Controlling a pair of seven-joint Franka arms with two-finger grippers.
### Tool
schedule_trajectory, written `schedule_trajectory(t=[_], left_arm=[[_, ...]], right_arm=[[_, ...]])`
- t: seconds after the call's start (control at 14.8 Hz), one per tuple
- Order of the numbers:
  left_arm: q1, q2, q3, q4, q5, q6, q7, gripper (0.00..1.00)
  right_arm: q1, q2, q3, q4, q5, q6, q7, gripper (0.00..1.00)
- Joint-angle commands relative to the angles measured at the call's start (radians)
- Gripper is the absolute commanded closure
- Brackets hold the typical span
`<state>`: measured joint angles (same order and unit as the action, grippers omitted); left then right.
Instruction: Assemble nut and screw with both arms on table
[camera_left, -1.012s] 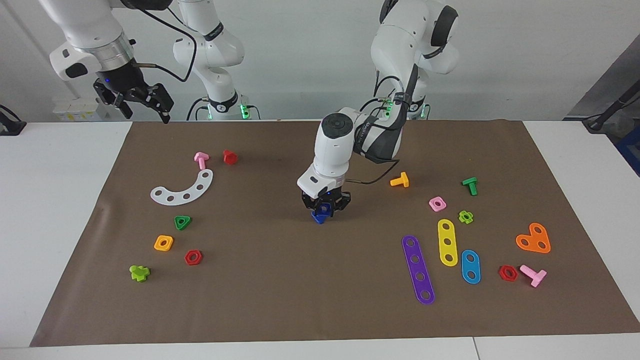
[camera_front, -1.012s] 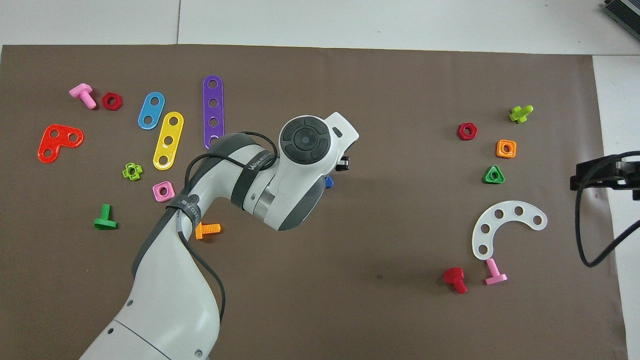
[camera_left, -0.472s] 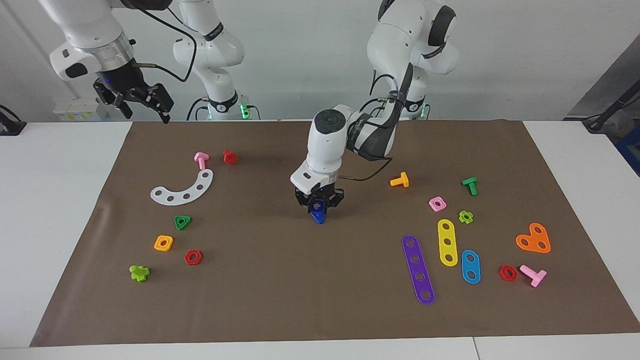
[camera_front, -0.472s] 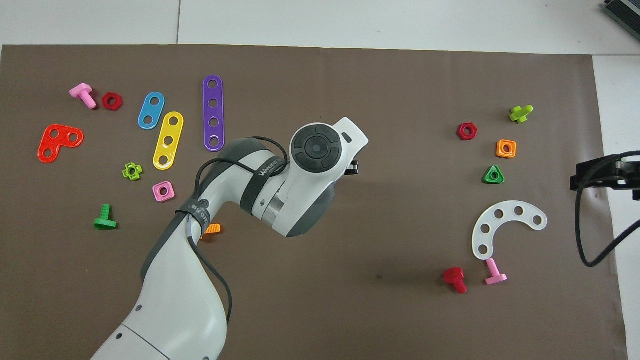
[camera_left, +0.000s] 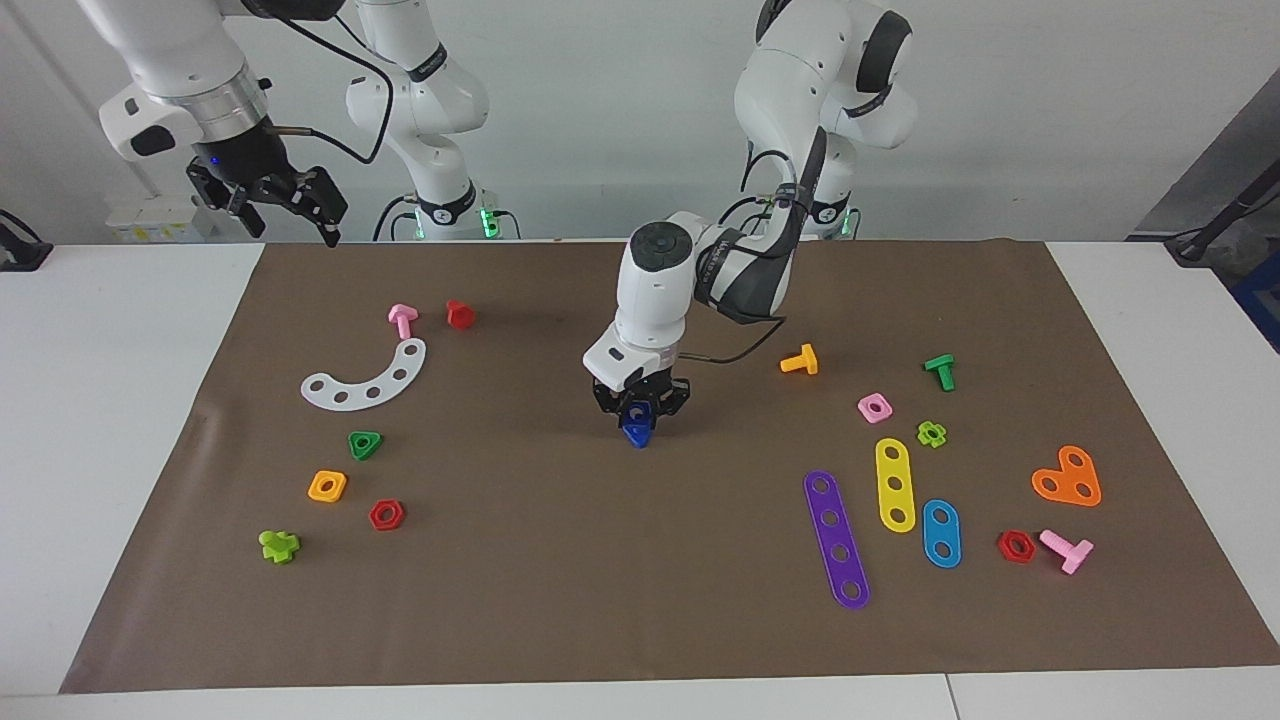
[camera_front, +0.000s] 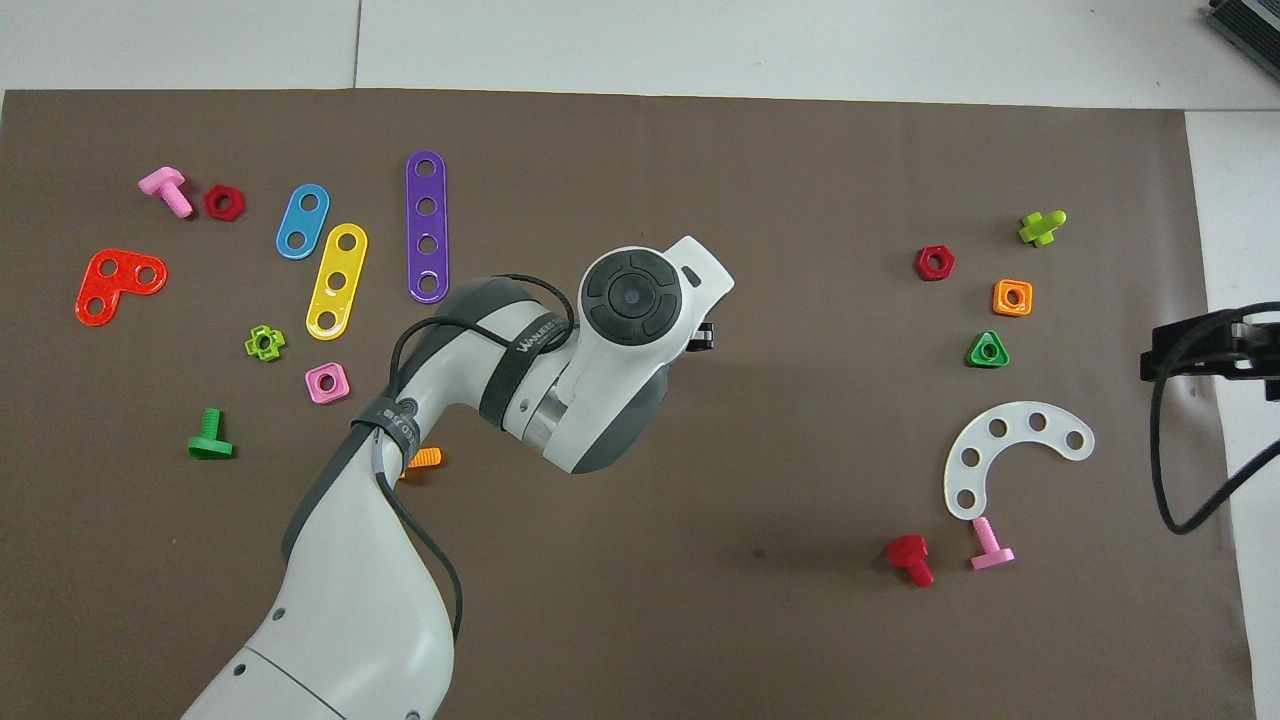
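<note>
You see the blue nut (camera_left: 636, 432) clamped in the left gripper (camera_left: 638, 418) over the middle of the brown mat (camera_left: 560, 580), hidden under the arm from overhead, right gripper (camera_left: 290, 208) waiting open above the mat's corner.

Brown-matted table (camera_left: 130, 420), scattered toy parts (camera_left: 838, 537)

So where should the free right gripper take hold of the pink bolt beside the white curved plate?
Probably from above, across the shaft of the pink bolt: it lies on its side with the thin shaft's tip touching the white curved plate, while the red bolt crowds one flank.
</note>
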<state>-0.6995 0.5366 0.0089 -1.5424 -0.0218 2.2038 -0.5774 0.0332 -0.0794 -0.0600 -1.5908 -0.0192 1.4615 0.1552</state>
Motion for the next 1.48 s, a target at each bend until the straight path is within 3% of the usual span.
schedule_trajectory(t=[0.0,0.47,0.54,0.61,0.67,0.88,1.08,1.42], left_arm=[[-0.014,-0.009,0.013,-0.034,0.014,0.037,-0.016,1.00],[-0.017,-0.017,0.013,-0.081,0.014,0.089,-0.016,1.00],[-0.017,-0.017,0.013,-0.079,0.014,0.088,-0.015,0.85],[-0.015,-0.017,0.013,-0.076,0.014,0.088,-0.009,0.17],[-0.015,-0.017,0.014,-0.070,0.017,0.077,-0.007,0.00],[-0.012,-0.020,0.016,-0.059,0.033,0.063,-0.009,0.00],[0.026,-0.082,0.016,-0.079,0.033,0.050,0.004,0.00],[0.171,-0.288,0.014,-0.238,0.033,-0.002,0.178,0.00]], right_arm=[[-0.007,0.004,0.002,0.015,0.021,-0.016,-0.017,0.00],[-0.007,0.004,0.002,0.015,0.021,-0.016,-0.017,0.00],[-0.007,0.004,0.002,0.015,0.021,-0.016,-0.017,0.00],[-0.007,0.004,0.002,0.015,0.021,-0.016,-0.017,0.00],[-0.007,0.004,0.002,0.015,0.021,-0.016,-0.017,0.00],[-0.007,0.004,0.002,0.015,0.021,-0.016,-0.017,0.00],[-0.007,0.004,0.002,0.015,0.021,-0.016,-0.017,0.00],[-0.007,0.004,0.002,0.015,0.021,-0.016,-0.017,0.00]])
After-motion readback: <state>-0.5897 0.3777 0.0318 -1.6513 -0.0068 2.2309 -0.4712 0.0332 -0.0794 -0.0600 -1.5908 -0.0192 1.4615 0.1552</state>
